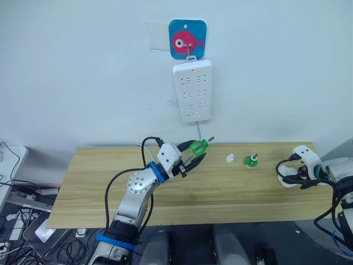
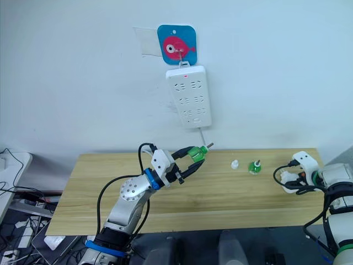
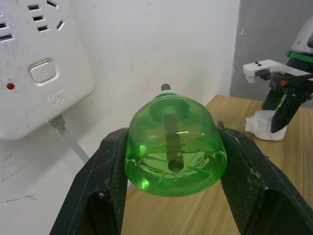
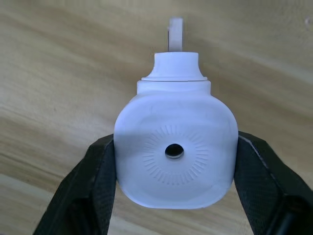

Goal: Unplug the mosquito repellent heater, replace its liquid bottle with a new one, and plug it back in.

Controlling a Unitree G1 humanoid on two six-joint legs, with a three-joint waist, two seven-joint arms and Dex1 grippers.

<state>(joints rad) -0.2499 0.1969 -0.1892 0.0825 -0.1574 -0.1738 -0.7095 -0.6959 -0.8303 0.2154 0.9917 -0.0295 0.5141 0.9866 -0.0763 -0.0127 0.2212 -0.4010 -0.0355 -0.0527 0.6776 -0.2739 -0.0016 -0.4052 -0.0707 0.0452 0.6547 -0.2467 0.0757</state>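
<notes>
My left claw (image 1: 190, 157) is clamped on the green bottle (image 1: 197, 147), held above the counter (image 1: 220, 187) below the power strip (image 1: 192, 91). My right claw (image 4: 176, 196) is clamped on the heater (image 4: 175, 152), low over the counter's right end.

Between the black fingers (image 3: 102, 186) of the left gripper (image 3: 171, 181) sat a translucent green bottle (image 3: 173, 149) with a dark wick down its middle; beyond it hung a white power strip (image 1: 192, 90) with a small red light, under a blue card (image 1: 187, 38) bearing a pink fish; the right gripper (image 4: 173, 186), black-fingered too, clasped the white mosquito repellent heater (image 4: 175, 147), ringed with fine radial ridges round a dark centre hole; beneath lay the pale wood-grain table (image 1: 220, 190); between the hands stood a second green bottle (image 1: 251, 161) and a small white cap (image 1: 230, 159).
</notes>
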